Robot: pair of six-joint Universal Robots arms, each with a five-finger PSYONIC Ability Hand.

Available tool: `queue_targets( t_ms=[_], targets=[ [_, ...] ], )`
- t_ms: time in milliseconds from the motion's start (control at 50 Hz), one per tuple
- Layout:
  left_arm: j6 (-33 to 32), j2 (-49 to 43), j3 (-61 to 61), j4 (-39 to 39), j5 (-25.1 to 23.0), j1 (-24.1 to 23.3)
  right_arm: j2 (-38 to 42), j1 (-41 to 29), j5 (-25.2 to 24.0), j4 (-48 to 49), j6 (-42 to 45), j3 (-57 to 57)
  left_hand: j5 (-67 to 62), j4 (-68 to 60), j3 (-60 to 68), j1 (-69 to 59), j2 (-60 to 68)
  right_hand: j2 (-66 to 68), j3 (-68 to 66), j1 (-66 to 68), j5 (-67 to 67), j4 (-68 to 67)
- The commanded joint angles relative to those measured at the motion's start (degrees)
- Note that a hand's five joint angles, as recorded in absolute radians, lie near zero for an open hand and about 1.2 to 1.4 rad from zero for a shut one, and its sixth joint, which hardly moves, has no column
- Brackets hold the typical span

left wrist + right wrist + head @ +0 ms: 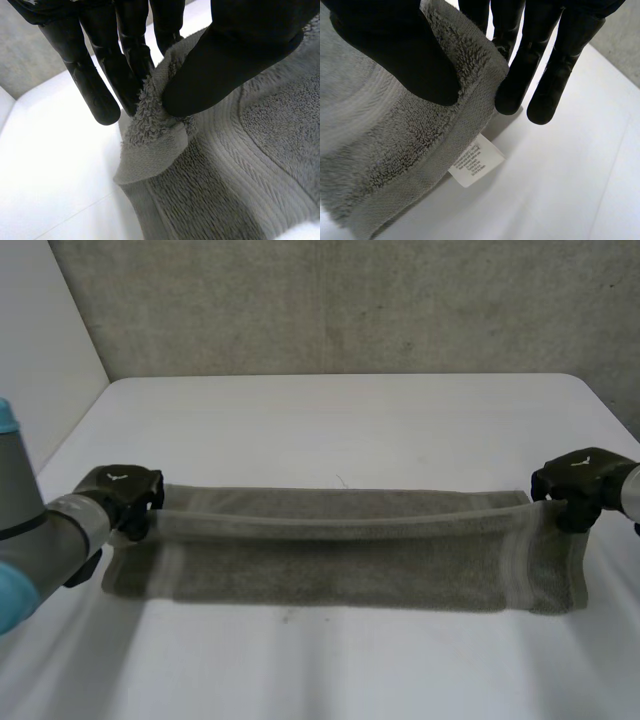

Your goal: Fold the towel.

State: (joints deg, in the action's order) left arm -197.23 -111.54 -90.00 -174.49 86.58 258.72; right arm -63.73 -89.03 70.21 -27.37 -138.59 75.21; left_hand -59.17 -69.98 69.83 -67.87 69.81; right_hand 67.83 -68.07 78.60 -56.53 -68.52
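Observation:
A grey towel (340,555) lies stretched left to right across the white table (340,420), with its near edge lifted and folded toward the back. My left hand (125,495) pinches the towel's near left corner (150,120) between thumb (220,70) and fingers (95,75). At the near right corner, my right hand (580,485) pinches the towel (420,145) between thumb (405,55) and fingers (540,65). A white care label (476,166) hangs from that corner's edge.
A grey wall (340,300) stands behind the table. A pale panel (40,340) rises at the left. Bare tabletop stretches behind the towel and in front of it (330,670).

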Motion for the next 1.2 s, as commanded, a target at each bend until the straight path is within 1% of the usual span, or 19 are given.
queue_targets(
  t_ms=[20, 180, 420, 440, 460, 480, 500, 520, 540, 560, 580, 620, 680, 840, 920, 1020, 1060, 1100, 1200],
  targets=[
    [0.01, -8.76, 8.50, -1.12, 0.25, -1.02, 6.52, -0.71, 0.72, 6.01, -2.65, -3.05, -10.83, -10.02, 10.17, -12.13, 10.19, 12.17, -11.93, 1.40, -13.47, -11.48],
    [0.01, -17.20, 17.91, -1.30, 0.78, -2.25, 13.19, -2.90, 4.05, 11.89, -5.11, -8.40, -10.83, -10.02, 10.17, -12.13, 10.19, 12.17, -11.93, 1.40, -13.47, -11.48],
    [0.10, -25.12, 27.94, -1.38, 1.13, -3.05, 17.85, -4.22, 6.96, 16.82, -5.11, -11.84, -10.83, -10.02, 10.17, -12.13, 10.19, 12.17, -11.93, 1.40, -13.47, -11.48],
    [0.10, -25.13, 27.95, -1.38, 1.13, -3.05, 18.38, -4.22, 7.66, 16.74, -5.20, -12.62, -10.83, -10.02, 10.17, -12.13, 10.19, -7.26, 7.49, -18.02, 5.96, 7.95],
    [0.27, -25.74, 28.82, -1.38, 1.22, -3.05, 18.38, -4.22, 7.66, 16.74, -5.20, -12.63, -10.83, -10.02, 10.17, -12.13, 10.19, -7.45, 7.69, -18.21, 6.15, 8.14],
    [0.27, -26.01, 29.18, -1.38, 1.22, -3.13, 18.56, -4.22, 8.45, 16.65, -5.37, -13.15, 27.45, 28.26, -28.11, 26.15, -28.09, -57.83, 58.07, -68.60, 56.53, 58.52],
    [0.27, -26.01, 29.18, -1.38, 1.22, -3.13, 18.12, -4.40, 9.15, 16.65, -5.89, -13.24, 27.83, 28.64, -28.49, 26.53, -28.47, -57.83, 58.07, -68.60, 56.53, 58.52],
    [0.10, -25.92, 29.18, -1.38, 1.22, -3.22, 18.12, -4.40, 9.16, 16.65, -5.90, -13.24, 59.17, 59.98, -59.83, 57.87, -59.81, -57.83, 58.07, -68.60, 56.53, 58.52],
    [0.10, -25.92, 29.18, -1.38, 1.22, -3.22, 17.25, -4.57, 9.33, 16.74, -7.12, -13.16, 59.17, 59.98, -59.83, 57.87, -59.81, -57.83, 58.07, -68.60, 56.53, 58.52],
    [0.10, -25.49, 29.09, -1.56, 1.14, -3.31, 15.76, -4.58, 9.24, 16.74, -8.78, -12.90, 53.48, 54.28, -54.14, 52.17, -54.12, -57.83, 58.07, -68.60, 56.53, 58.52],
    [0.18, -25.13, 28.83, -1.56, 1.22, -3.74, 15.75, -4.58, 9.24, 16.74, -8.80, -12.89, 59.17, 59.98, -59.83, 57.87, -59.81, -57.83, 58.07, -68.60, 56.53, 58.52],
    [0.36, -24.17, 28.48, -1.47, 1.31, -4.36, 11.64, -4.31, 8.98, 17.09, -11.25, -11.23, 59.17, 59.98, -59.83, 57.87, -59.81, -57.83, 58.07, -68.60, 56.53, 58.52],
    [0.97, -20.84, 26.12, -1.47, 1.31, -4.63, 9.24, -4.14, 8.72, 17.62, -11.70, -9.91, 59.17, 59.98, -59.83, 57.87, -59.81, -57.83, 58.07, -68.60, 56.53, 58.52],
    [1.06, -9.16, 14.71, -3.75, 1.31, -4.80, -5.15, -3.61, 3.72, 18.93, -11.61, 4.74, 59.17, 59.98, -59.83, 57.87, -59.81, -57.83, 58.07, -68.60, 56.53, 58.52],
    [1.06, -4.30, 8.70, -6.22, 1.31, -4.80, -7.62, -2.91, 2.04, 19.28, -11.26, 11.07, 59.17, 59.98, -59.83, 57.87, -59.81, -57.83, 58.07, -68.60, 56.53, 58.52],
    [1.50, 2.02, -2.87, -13.14, 1.14, -4.63, -11.85, 0.08, -0.51, 21.04, -9.50, 21.21, 59.17, 59.98, -59.83, 57.87, -59.81, -52.37, 52.60, -63.13, 51.06, 53.06],
    [1.68, 3.07, -5.51, -14.99, 1.05, -4.63, -12.99, 0.96, -1.39, 22.36, -8.62, 24.55, 59.17, 59.98, -59.83, 57.87, -59.81, -48.33, 48.56, -59.09, 47.03, 49.02],
    [1.77, 3.96, -7.73, -16.59, 0.96, -4.63, -13.87, 2.27, -2.79, 25.86, -6.96, 30.32, 59.17, 59.98, -59.83, 57.87, -59.81, -39.12, 39.35, -49.88, 37.82, 39.81],
    [1.77, 4.93, -12.04, -20.54, 0.87, -4.45, -13.87, 4.03, -3.23, 29.91, -6.34, 35.78, 59.17, 59.98, -59.83, 57.87, -59.81, -37.40, 37.63, -48.16, 36.10, 38.09]
  ],
)
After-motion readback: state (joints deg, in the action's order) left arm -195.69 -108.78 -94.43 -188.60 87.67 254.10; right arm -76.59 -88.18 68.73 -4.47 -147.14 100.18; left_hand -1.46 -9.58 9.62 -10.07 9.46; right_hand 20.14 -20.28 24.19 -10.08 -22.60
